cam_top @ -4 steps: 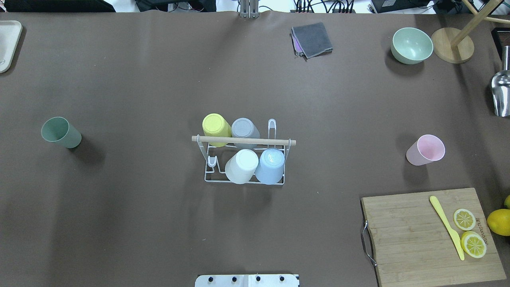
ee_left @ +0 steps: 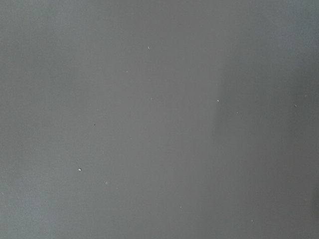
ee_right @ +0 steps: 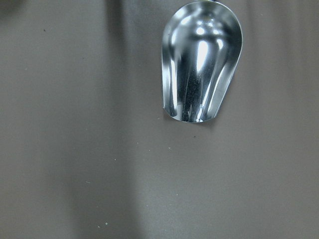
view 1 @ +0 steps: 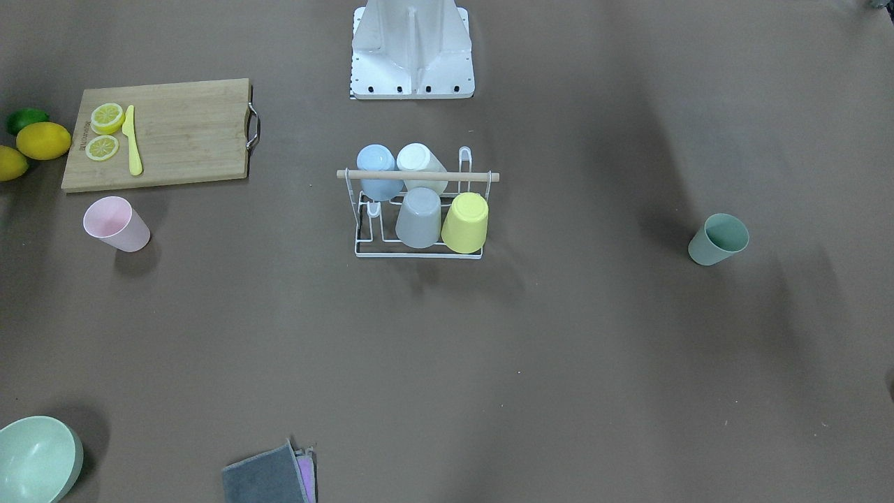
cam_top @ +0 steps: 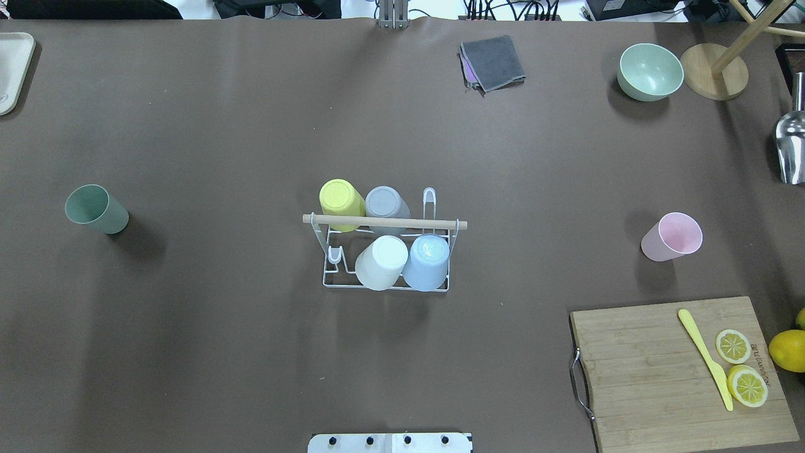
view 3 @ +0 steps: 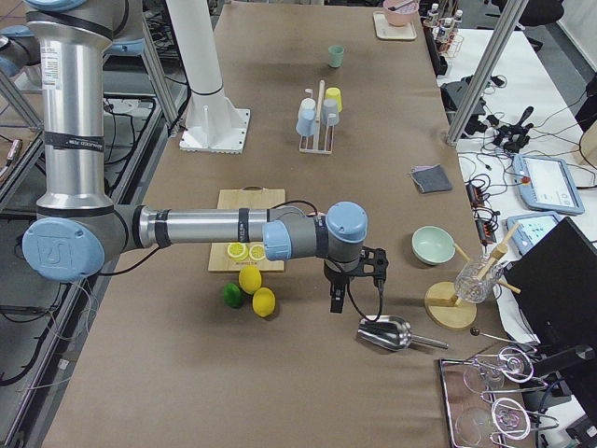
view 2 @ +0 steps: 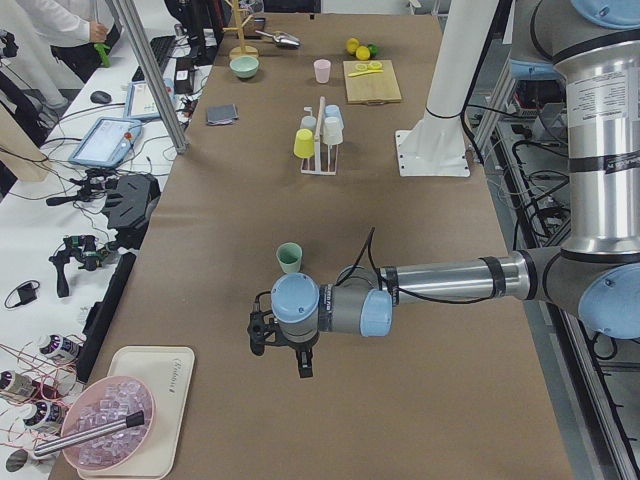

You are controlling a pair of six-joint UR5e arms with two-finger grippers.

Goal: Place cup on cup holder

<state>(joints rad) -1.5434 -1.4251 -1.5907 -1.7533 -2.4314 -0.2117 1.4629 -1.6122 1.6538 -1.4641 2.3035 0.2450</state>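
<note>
The white wire cup holder (cam_top: pixel 440 224) with its wooden rod stands at the table's middle; it also shows in the front view (view 1: pixel 482 177). Several cups sit upside down on it: yellow (cam_top: pixel 341 199), grey (cam_top: pixel 385 202), white (cam_top: pixel 383 259), blue (cam_top: pixel 427 259). A green cup (cam_top: pixel 95 209) stands upright at the left, a pink cup (cam_top: pixel 671 236) at the right. My left gripper (view 2: pixel 300 360) hangs over bare table near the green cup (view 2: pixel 289 258). My right gripper (view 3: pixel 338 301) hangs near a metal scoop (view 3: pixel 384 332). I cannot tell whether either gripper is open or shut.
A wooden cutting board (cam_top: pixel 654 371) with a yellow knife and lemon slices lies front right, whole lemons (cam_top: pixel 787 350) beside it. A green bowl (cam_top: pixel 649 70), a wooden stand (cam_top: pixel 714 70) and a grey cloth (cam_top: pixel 493 61) sit at the back. A tray (cam_top: pixel 11 69) lies far left.
</note>
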